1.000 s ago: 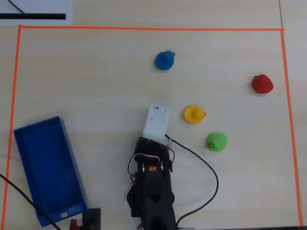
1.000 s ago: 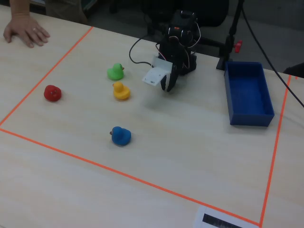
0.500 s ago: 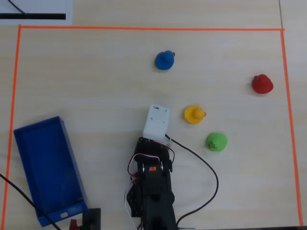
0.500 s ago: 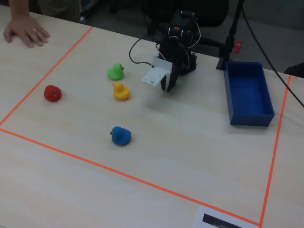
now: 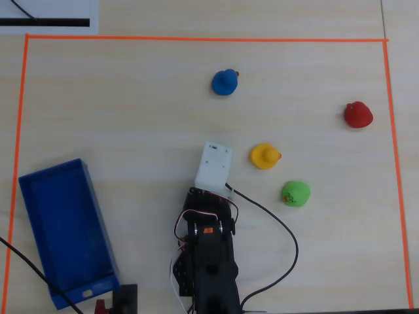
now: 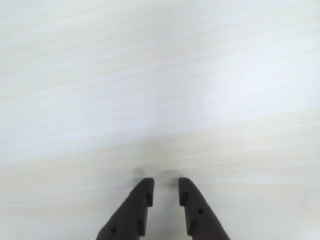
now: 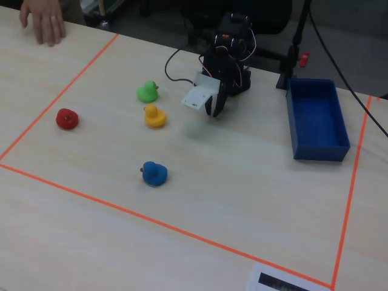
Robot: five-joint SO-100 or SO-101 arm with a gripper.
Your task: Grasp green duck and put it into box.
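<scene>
Three ducks and a red toy sit apart on the table (image 5: 131, 98), the green duck (image 5: 295, 193) right of the empty gripper (image 6: 166, 186), its fingers slightly apart, blue box (image 5: 65, 229) far left.

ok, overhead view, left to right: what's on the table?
Blue box → robot arm → blue duck → yellow duck → green duck → red toy.

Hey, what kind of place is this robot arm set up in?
Probably a lab or office robot-practice bench: a pale wooden table with an orange tape border, small rubber ducks such as the green duck, a blue plastic box, and a person's hand at the edge.
</scene>
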